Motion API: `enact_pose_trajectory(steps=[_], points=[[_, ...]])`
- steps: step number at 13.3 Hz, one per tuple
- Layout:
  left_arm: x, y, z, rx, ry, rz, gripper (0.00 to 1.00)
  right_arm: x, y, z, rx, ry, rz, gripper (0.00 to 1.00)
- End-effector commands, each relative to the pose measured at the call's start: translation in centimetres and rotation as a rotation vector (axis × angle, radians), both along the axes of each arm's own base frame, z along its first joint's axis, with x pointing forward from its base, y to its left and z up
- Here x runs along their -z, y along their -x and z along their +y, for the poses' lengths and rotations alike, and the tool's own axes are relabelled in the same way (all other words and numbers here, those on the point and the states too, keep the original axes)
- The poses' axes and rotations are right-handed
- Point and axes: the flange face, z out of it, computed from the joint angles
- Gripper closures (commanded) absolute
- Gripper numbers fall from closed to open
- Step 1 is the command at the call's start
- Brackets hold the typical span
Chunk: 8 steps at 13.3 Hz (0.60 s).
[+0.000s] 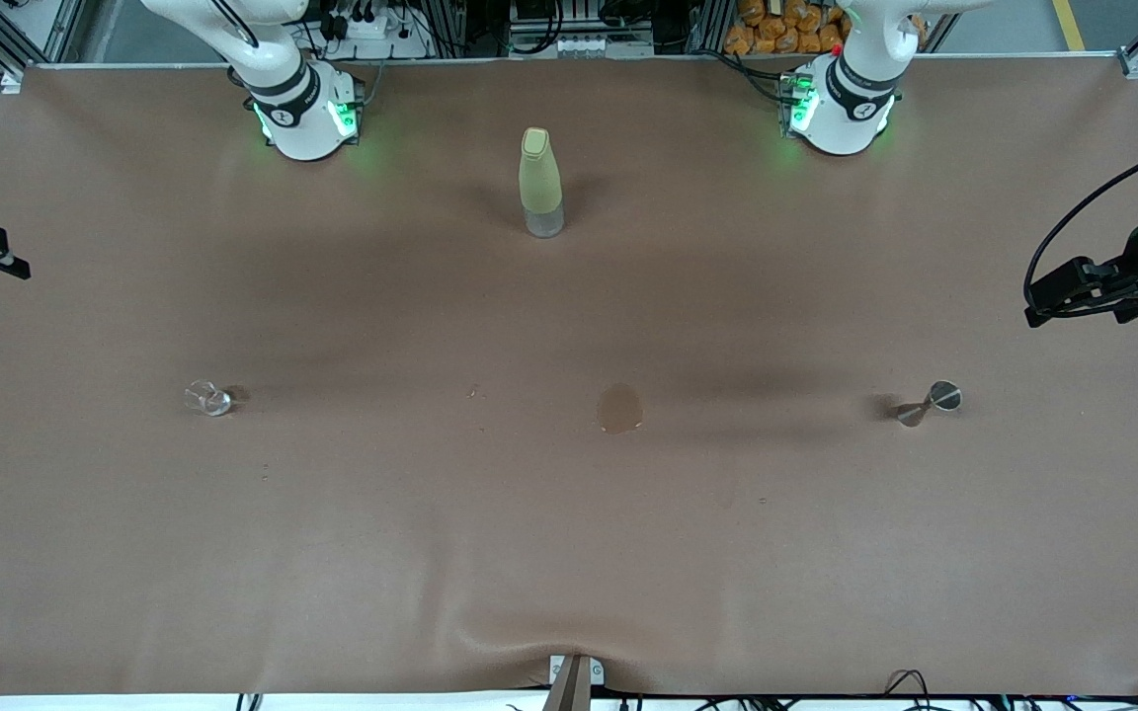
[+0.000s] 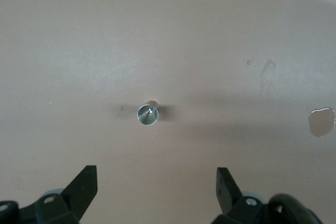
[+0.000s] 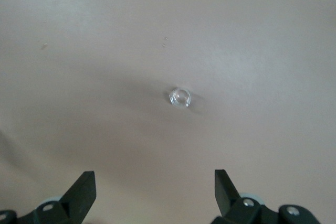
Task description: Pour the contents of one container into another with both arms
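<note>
**Both arms wait wide apart, nothing picked up**

While its fingers are spread wide and hold nothing, the left gripper [image 1: 1038, 301] hangs up high at the table's [image 1: 569, 553] end on its own side, looking down at the jigger [image 1: 930, 402]. This shiny cup stands nearby, easy for that arm. The right gripper [image 1: 16, 265], also spread and holding nothing, hangs at its own end. Its glass [image 1: 206, 398] sits close. A bottle [image 1: 540, 183] stands mid-table near the bases' edge, and a wet spot [image 1: 619, 409] lies between the two cups.
</note>
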Motion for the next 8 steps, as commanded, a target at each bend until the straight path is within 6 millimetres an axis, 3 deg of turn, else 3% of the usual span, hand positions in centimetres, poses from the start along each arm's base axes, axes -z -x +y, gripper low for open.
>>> enact_pose_trajectory(steps=[1, 5, 8], points=[[-0.4, 0.2, 0.1, 0.005, -0.012, 0.002, 0.00, 2.6, 1.1, -4.8, -0.116, -0.154, -0.068, 0.00], [-0.5, 0.2, 0.0, 0.007, -0.012, 0.001, 0.00, 10.2, 0.2, -9.8, -0.353, -0.397, -0.195, 0.00], [-0.5, 0.2, 0.1, 0.005, -0.010, -0.001, 0.00, 20.7, 0.2, -13.3, -0.461, -0.644, -0.303, 0.00]])
